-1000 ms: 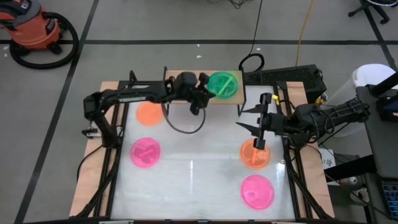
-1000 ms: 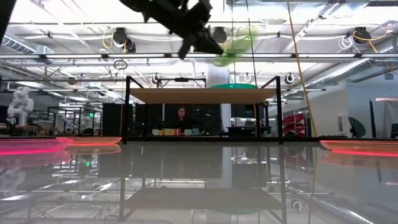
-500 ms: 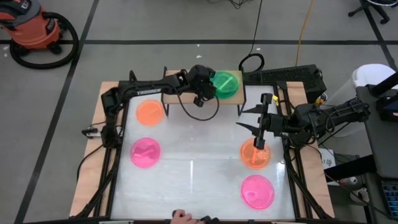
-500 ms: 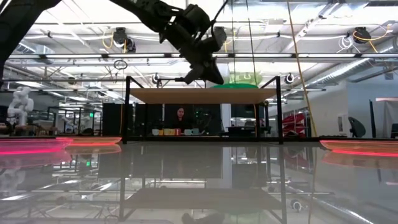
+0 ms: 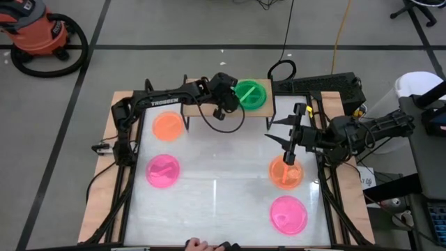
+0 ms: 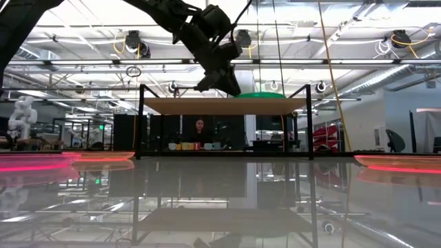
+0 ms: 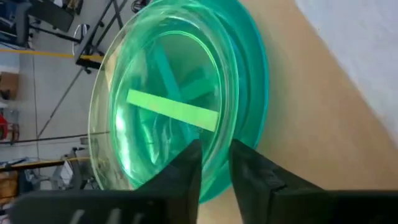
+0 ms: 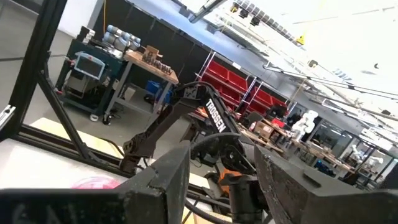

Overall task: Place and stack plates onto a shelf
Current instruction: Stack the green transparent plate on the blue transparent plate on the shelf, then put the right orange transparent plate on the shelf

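Since a second ago, the green plate (image 5: 251,94) has come down onto the shelf (image 5: 209,110). Left gripper (image 5: 226,104) fingers (image 7: 186,171) are parting; it should release fully, then lift straight off. Right gripper (image 5: 291,157) is open.

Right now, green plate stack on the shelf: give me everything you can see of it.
The green plates are round, translucent, plastic-looking, nested as a stack, teal beneath and brighter green on top, with a raised bar across the centre in the left wrist view. They lie flat on the right part of the light-wood shelf, showing as a low dome in the low view. The left gripper sits at their rim, fingers straddling the edge.
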You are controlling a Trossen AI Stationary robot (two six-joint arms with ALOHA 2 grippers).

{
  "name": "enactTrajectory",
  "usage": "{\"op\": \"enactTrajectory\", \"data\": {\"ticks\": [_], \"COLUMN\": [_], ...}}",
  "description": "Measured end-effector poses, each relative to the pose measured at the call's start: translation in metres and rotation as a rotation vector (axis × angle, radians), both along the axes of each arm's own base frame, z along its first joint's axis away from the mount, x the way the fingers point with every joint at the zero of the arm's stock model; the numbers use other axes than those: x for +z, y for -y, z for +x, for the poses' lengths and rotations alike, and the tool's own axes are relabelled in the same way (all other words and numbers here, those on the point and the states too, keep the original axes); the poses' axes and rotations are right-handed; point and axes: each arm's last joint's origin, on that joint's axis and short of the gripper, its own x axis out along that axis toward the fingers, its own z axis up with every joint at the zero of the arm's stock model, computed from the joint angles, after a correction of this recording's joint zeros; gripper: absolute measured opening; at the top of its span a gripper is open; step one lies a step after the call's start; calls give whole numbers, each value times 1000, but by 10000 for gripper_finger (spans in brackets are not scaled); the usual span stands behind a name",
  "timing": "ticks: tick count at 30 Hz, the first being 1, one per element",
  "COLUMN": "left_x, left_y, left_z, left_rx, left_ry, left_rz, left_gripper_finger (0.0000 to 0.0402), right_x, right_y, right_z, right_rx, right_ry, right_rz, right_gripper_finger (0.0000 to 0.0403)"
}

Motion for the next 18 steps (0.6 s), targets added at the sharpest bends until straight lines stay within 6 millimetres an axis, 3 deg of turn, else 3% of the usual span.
{"op": "enactTrajectory", "data": {"ticks": [5, 9, 13, 18], "left_x": [9, 33, 75, 138], "left_y": [19, 42, 71, 102], "left_z": [2, -1, -18, -65], "left_rx": [-24, -15, 11, 39], "left_ry": [8, 61, 180, 374], "left_rz": [17, 48, 52, -13], "left_gripper_finger": [141, 161, 163, 163], "right_x": [0, 0, -1, -6], "right_y": [0, 0, 2, 4], "right_z": [0, 0, 0, -1], "right_rx": [0, -2, -58, -153], "right_ry": [-3, -3, -14, -64], "right_rz": [1, 1, 7, 35], "right_gripper_finger": [160, 160, 160, 160]}}
